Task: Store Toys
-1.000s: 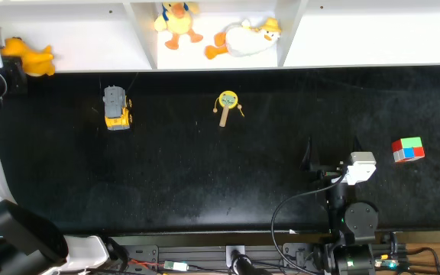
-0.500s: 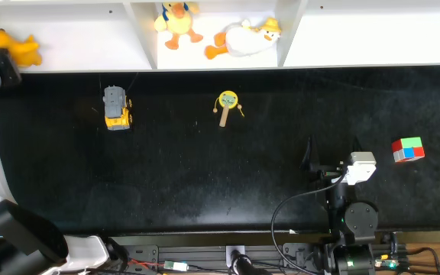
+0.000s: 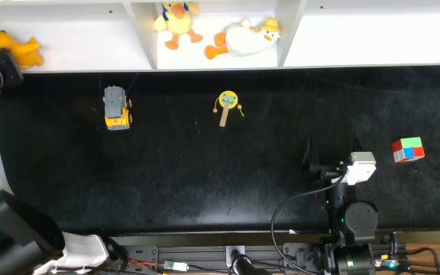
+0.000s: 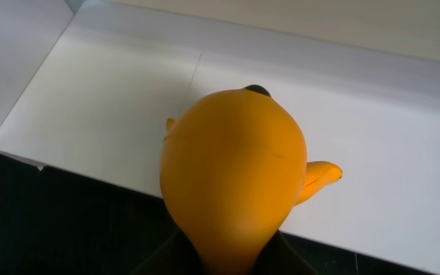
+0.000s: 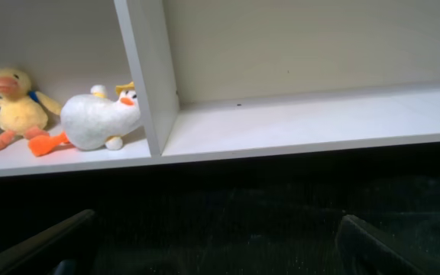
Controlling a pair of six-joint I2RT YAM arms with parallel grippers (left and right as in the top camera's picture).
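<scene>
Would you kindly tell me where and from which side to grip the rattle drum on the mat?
The rattle drum lies flat, its slim handle sticking clear of the round head: probably grip the handle from straight above, closing across it.

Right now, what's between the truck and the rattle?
Nothing. The top view shows only bare black mat between the truck and the rattle.
</scene>
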